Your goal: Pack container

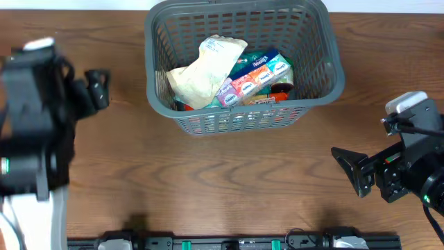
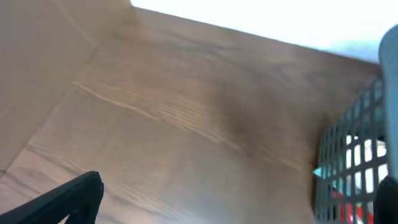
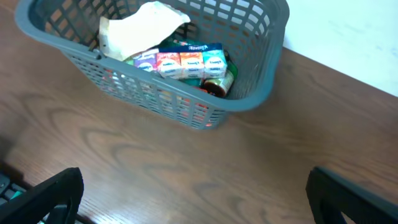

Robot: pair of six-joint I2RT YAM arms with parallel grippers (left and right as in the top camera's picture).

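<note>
The container point(image 1: 316, 97), a large dark grey mesh basket, stands at the back middle of the table. It holds a crumpled cream packet point(image 1: 205, 66), a row of colourful tissue packs point(image 1: 257, 76) and a red item under them. It also shows in the right wrist view point(image 3: 249, 102) and at the right edge of the left wrist view point(image 2: 348, 162). My left gripper point(image 1: 97, 87) is open and empty, to the left of the basket. My right gripper point(image 1: 350, 170) is open and empty, to the front right of the basket.
The wooden table point(image 1: 229, 180) lies bare between the arms. A dark rail with green clips point(image 1: 236, 243) runs along the front edge. A white wall point(image 3: 354, 37) lies behind the table.
</note>
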